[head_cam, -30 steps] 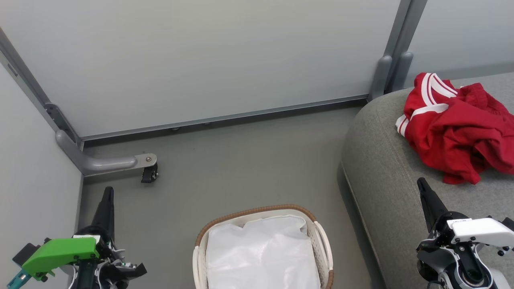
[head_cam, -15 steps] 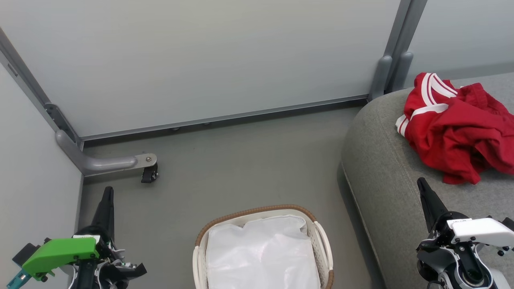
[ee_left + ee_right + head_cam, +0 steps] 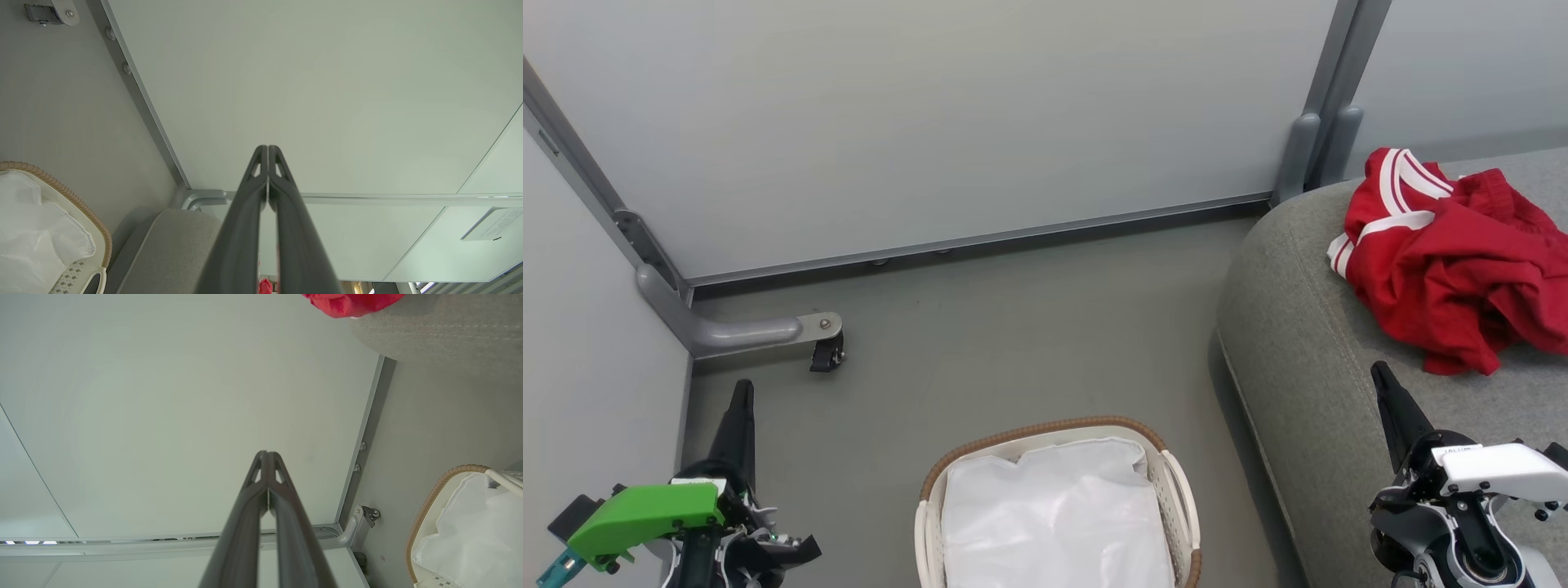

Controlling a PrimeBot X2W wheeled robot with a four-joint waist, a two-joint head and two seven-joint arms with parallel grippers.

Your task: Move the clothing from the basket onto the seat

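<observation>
Up at the right of the head view, the clothing [image 3: 1445, 261] lies in a red heap on top of the seat [image 3: 1298, 367], with white stripes showing at its upper left. Low in the middle, the basket [image 3: 1045, 428] stands on the grey floor [image 3: 1013, 327] with its white liner [image 3: 1054, 523] inside. At the lower left, the left tool [image 3: 742, 394] points up over the floor, well apart from the basket. At the lower right, the right tool [image 3: 1379, 376] points up with the seat behind it, just below the clothing and not touching it. A small black wheel [image 3: 827, 353] sits at the middle left, near the wall [image 3: 931, 122]. Over in the left wrist view, the left tool's two fingers are pressed together at the tips and hold nothing; the basket is at the lower left, and the seat is beside it along the bottom. Over in the right wrist view, the right tool's fingers are pressed together too, with nothing between them; the clothing peeks in at the top right on the seat, and the basket is at the lower right.
</observation>
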